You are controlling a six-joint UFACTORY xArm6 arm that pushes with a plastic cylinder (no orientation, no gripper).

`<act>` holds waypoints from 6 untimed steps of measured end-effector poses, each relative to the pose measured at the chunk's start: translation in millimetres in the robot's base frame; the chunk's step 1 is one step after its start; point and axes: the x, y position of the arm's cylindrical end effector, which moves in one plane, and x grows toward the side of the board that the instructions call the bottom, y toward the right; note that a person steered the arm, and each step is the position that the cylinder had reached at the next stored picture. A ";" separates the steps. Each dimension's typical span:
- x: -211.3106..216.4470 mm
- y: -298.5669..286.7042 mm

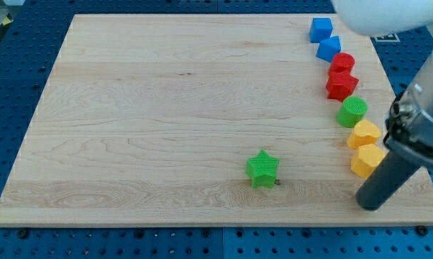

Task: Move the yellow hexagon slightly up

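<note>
The yellow hexagon [367, 160] lies near the board's right edge, the lowest in a curved column of blocks. Right above it, touching or nearly so, is a yellow heart-like block [363, 134]. My dark rod comes in from the view's right and slants down. My tip [370, 203] rests on the board just below the yellow hexagon and slightly to its right, a small gap apart from it.
Above the yellow blocks the column continues with a green cylinder [353, 112], a red star [341, 85], a red cylinder [342, 62] and two blue blocks [329, 48] [321, 29]. A green star [262, 169] sits alone at bottom centre. The board's right edge [418, 169] is close.
</note>
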 end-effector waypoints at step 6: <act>-54.6 -184.6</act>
